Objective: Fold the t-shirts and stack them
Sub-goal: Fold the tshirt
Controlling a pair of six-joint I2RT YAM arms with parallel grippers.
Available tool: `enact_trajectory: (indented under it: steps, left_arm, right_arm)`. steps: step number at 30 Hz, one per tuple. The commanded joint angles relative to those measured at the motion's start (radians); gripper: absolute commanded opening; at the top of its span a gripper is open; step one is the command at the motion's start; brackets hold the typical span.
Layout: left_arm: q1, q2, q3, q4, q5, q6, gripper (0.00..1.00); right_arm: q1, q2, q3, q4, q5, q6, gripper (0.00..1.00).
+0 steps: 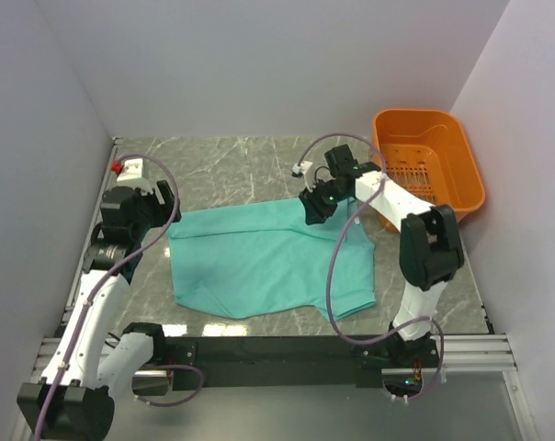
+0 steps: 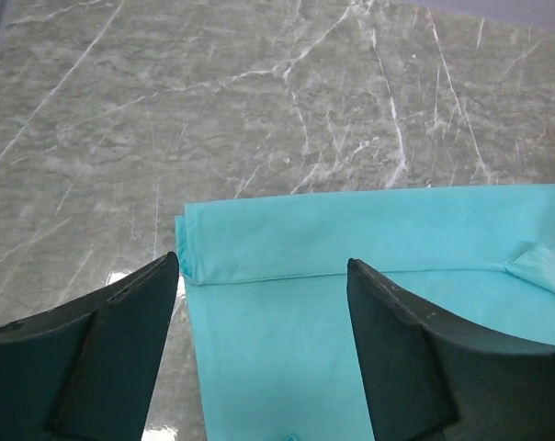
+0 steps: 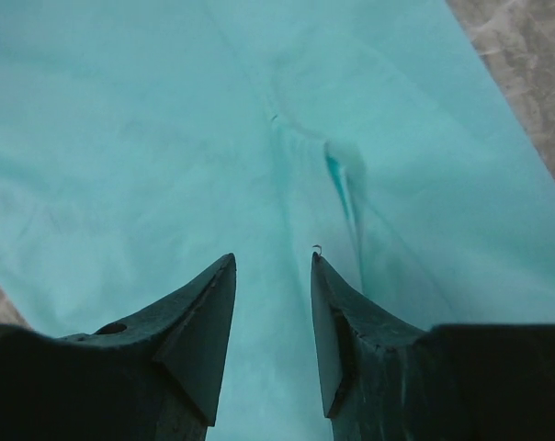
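t-shirt (image 1: pixel 268 262): teal, spread flat across the middle of the desk (image 1: pixel 222 170), lying closer to the near edge than to the far edge.
t-shirt shape: far side doubled over into a long straight fold, near hem uneven, right side hanging lower than the left.
left pincer (image 2: pixel 264 266): spread wide, nothing between the fingers (image 2: pixel 121 317), poised over the far left corner of the t-shirt, on the side of the desk's left edge.
left wrist view: folded corner of the cloth just ahead of the fingertips, bare marble beyond it.
right pincer (image 3: pixel 273 259): parted by a narrow gap, nothing clamped, pointing down at the far right part of the t-shirt.
contact: cannot tell whether the right fingertips touch the cloth.
right wrist view: teal cloth filling nearly everything, one small raised crease just ahead of the fingertips, a strip of marble at the upper right.
basket (image 1: pixel 464 161): orange plastic, slotted floor, in the far right corner of the desk, apart from the t-shirt.
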Motion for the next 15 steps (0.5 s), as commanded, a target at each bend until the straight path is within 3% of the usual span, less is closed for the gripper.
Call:
enact_trajectory:
  steps: [1, 15]
  left_arm:
    - [0.001, -0.058, -0.067, 0.065, -0.02, 0.009, 0.79]
    - [0.001, -0.097, -0.107, 0.082, -0.024, -0.005, 0.8]
  right_arm:
    - [0.007, 0.068, 0.104, 0.038, 0.078, 0.125, 0.46]
    - [0.053, 0.311, 0.335, -0.08, 0.004, 0.071, 0.49]
